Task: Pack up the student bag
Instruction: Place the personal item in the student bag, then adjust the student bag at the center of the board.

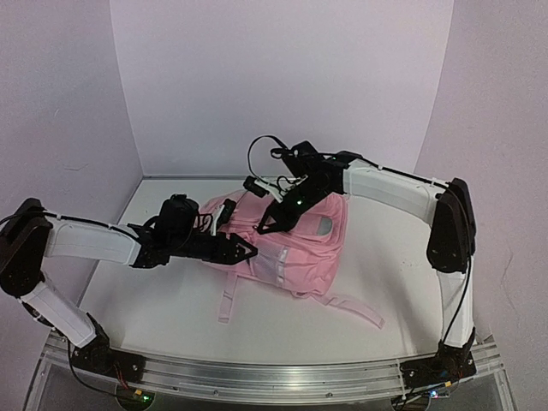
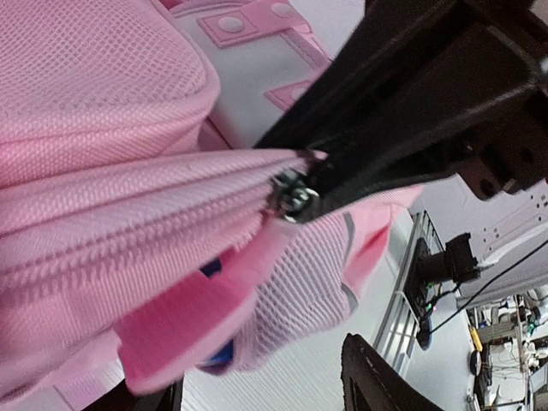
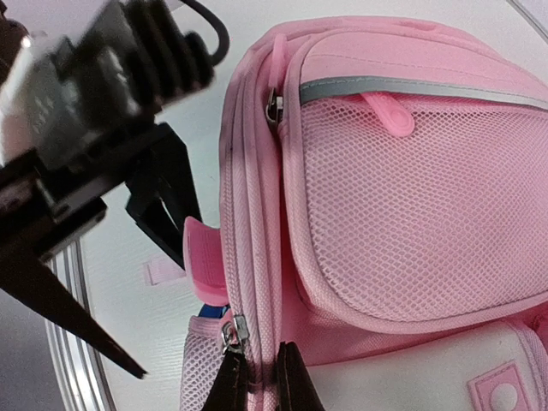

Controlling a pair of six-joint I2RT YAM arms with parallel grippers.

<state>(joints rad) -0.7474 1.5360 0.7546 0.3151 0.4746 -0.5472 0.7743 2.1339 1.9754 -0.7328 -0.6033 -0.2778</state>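
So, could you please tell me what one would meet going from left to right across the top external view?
First the left arm's elbow → student bag → right arm's elbow.

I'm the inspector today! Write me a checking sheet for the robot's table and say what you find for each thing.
Surface: white table, no spills seen.
Job's things: the student bag, pink, lies mid-table; its straps trail toward the near edge; the zip slider sits right by the right gripper's fingers.
Clutter: nothing seen.
Grippers: right gripper shut, pinching the bag's zip edge; left gripper open, fingers apart beside a pink tab.
Cables: black cable loops above the right wrist.
Surroundings: plain pale walls; metal rail at the near edge.
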